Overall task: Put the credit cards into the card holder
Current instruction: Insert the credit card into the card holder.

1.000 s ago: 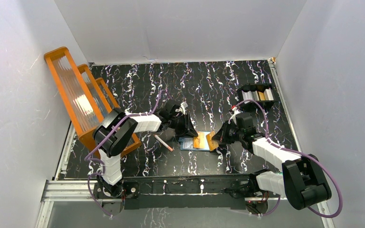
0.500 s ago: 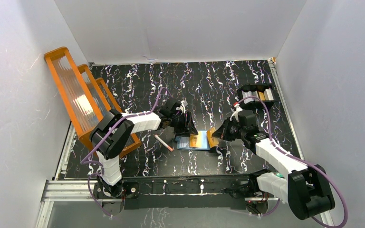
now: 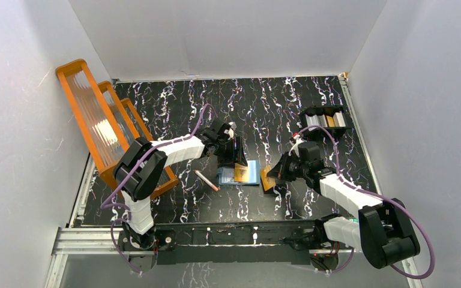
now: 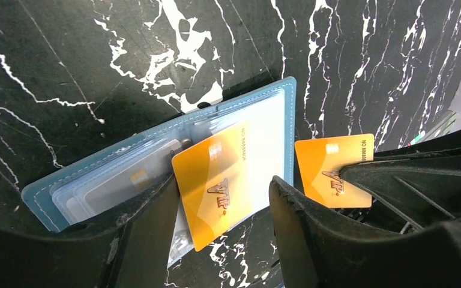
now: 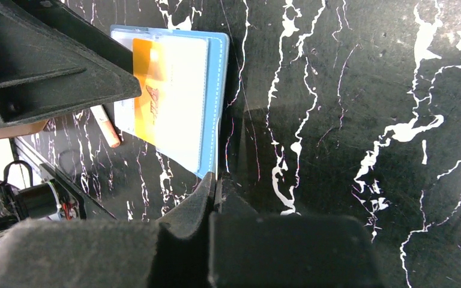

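Note:
The teal-blue card holder [image 3: 227, 177] lies open on the table, its lighter inner side up [image 4: 273, 129]. One orange-gold credit card [image 4: 216, 180] lies slanted on its clear pockets, and silver-grey cards [image 4: 126, 180] sit in the pockets to the left. My left gripper [image 4: 222, 216] is open and hovers over this card, one finger on each side [image 3: 239, 161]. My right gripper [image 3: 274, 172] is shut on a second orange-gold card [image 4: 330, 171], held on edge just right of the holder. In the right wrist view the card shows only as a thin line between the fingers [image 5: 218, 183].
A pink-brown stick [image 3: 206, 180] lies left of the holder. A big orange ribbed rack [image 3: 99, 129] stands along the left wall. A black compartmented tray [image 3: 324, 118] with more cards sits at the back right.
The holder with its orange card has shifted a little left and back. My left gripper has opened wider over it. My right gripper, still holding its card, has stayed in place.

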Controlling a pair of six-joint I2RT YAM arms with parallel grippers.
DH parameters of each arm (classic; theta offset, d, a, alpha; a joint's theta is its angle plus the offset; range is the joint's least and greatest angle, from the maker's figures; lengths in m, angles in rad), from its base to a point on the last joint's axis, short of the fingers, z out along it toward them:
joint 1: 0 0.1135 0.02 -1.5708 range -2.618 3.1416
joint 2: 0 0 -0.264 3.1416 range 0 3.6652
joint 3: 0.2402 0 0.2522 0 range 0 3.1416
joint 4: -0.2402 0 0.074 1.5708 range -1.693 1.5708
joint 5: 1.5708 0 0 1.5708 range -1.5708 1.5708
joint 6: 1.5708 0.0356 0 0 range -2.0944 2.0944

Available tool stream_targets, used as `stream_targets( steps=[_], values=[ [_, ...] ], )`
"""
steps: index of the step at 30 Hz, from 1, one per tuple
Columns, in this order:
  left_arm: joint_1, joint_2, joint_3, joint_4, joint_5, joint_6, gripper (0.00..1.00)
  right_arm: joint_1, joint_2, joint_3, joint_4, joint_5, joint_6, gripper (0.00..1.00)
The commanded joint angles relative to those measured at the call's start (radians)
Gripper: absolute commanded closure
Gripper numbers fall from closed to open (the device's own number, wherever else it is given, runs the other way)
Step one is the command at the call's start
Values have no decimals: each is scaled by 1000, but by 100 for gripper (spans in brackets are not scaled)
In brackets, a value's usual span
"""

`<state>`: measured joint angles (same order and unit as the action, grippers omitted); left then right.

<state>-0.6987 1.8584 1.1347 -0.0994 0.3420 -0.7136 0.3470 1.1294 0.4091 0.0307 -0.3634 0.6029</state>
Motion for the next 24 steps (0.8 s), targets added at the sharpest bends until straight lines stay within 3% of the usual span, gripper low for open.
stream_targets(
  steps=[1, 10, 24],
  values=[
    [0, -48, 25, -98, -42, 41, 44, -2, 8, -8, 52, -14, 1, 100],
    [-2, -63, 40, -143, -96, 59, 42, -3, -34, 15, 82, -61, 45, 100],
    [-19, -15, 49, -116, -51, 16, 41, 0, 154, 7, 285, -136, 113, 100]
  ],
)
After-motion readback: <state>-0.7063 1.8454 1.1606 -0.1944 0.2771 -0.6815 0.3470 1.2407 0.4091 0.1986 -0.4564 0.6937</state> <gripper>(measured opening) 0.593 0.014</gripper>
